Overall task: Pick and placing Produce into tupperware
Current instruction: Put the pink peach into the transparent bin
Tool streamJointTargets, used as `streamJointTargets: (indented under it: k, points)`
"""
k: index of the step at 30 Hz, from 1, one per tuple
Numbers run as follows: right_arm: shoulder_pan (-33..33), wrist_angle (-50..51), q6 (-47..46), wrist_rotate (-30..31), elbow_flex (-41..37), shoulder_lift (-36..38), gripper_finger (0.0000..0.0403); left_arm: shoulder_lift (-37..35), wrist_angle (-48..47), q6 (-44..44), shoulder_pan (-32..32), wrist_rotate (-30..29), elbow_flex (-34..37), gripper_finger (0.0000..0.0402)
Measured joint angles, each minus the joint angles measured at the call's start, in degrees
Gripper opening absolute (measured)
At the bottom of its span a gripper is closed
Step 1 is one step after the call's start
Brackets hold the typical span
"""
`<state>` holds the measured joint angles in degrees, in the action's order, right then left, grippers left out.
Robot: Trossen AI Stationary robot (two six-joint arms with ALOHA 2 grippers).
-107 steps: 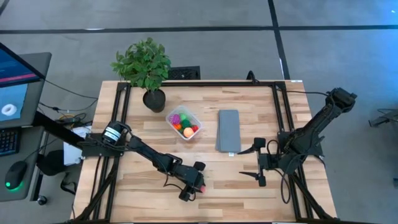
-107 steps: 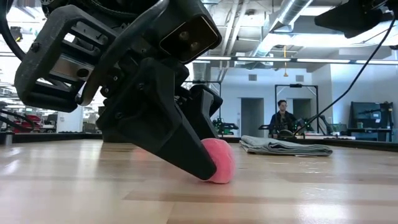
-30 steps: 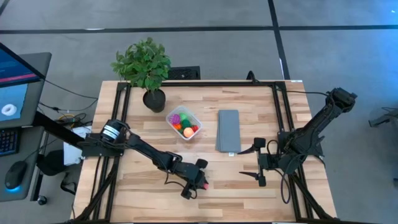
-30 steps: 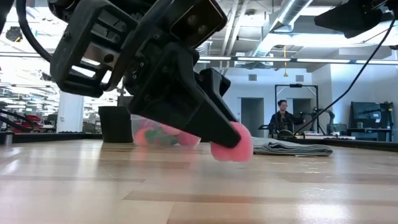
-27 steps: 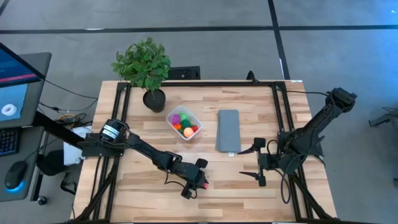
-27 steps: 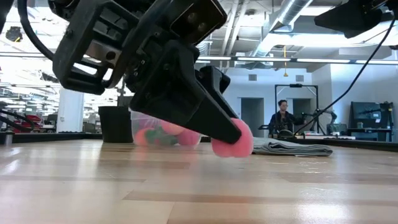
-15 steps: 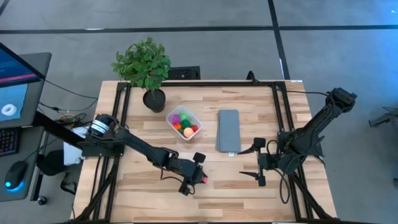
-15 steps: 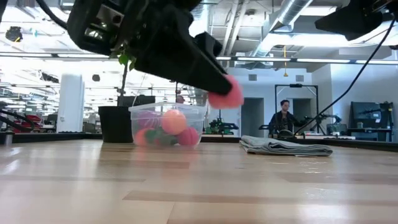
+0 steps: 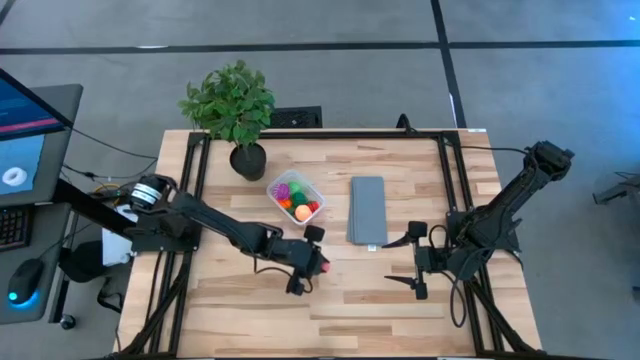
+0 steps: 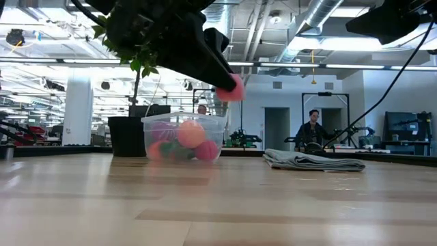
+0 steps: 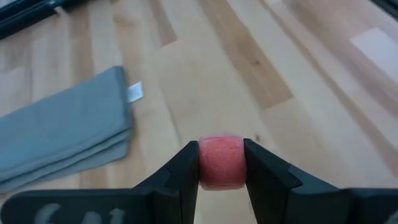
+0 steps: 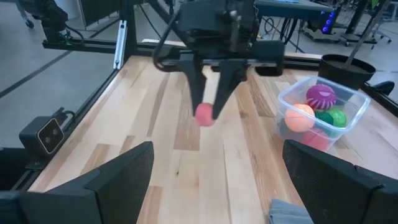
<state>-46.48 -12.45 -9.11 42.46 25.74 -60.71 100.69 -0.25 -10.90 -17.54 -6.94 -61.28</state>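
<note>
Rising off the counter [image 9: 240, 300] since a moment ago, the left gripper [image 11: 221, 163] pinches the pink piece [image 11: 221, 162] between its fingers, nearing the tupperware [image 9: 296, 198]; the right gripper [image 9: 415, 266] waits, fingers spread.

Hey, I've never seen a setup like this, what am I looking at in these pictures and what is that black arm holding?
Two robot arms work at a wooden table. One camera looks straight down, one sits at table height, and one rides on each wrist. The left gripper is shut on a pink piece of toy produce, held above the table. Nearby stand a clear tupperware holding more toy produce, a folded grey cloth and a potted plant. The right gripper waits open at the right.
</note>
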Motion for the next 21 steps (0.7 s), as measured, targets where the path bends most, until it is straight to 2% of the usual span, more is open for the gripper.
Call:
streamJointTargets:
  k: [21]
  points:
    - [0.00,1.50,-0.39,0.00,0.00,0.00,0.0379,-10.22,-17.76,-1.93,12.10,0.00,0.00,0.0100]
